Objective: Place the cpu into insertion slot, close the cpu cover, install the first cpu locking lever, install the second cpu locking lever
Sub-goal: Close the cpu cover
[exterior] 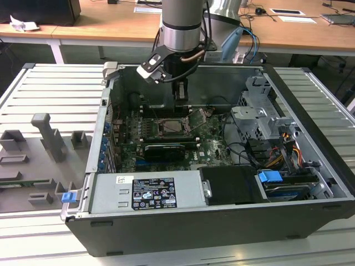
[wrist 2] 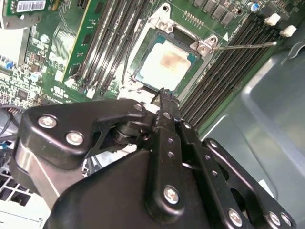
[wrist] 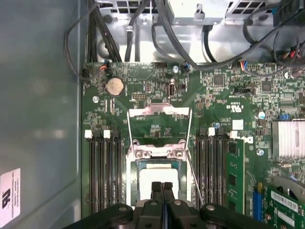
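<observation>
Gripper (wrist: 162,186): 2 fingers pressed together with nothing held between them. The tips are poised over 1 edge of the cpu (wrist: 157,172); contact cannot be confirmed. The cpu lies flat in the insertion slot (wrist: 157,153), pale top exposed. The cpu cover (wrist: 159,112) is swung open, folded back clear of the socket. In the second wrist view, 1 thin locking lever (wrist 2: 248,45) juts out unlatched beside the socket. Everything sits on the green board (wrist: 219,109) inside the open computer case (exterior: 166,233).
</observation>
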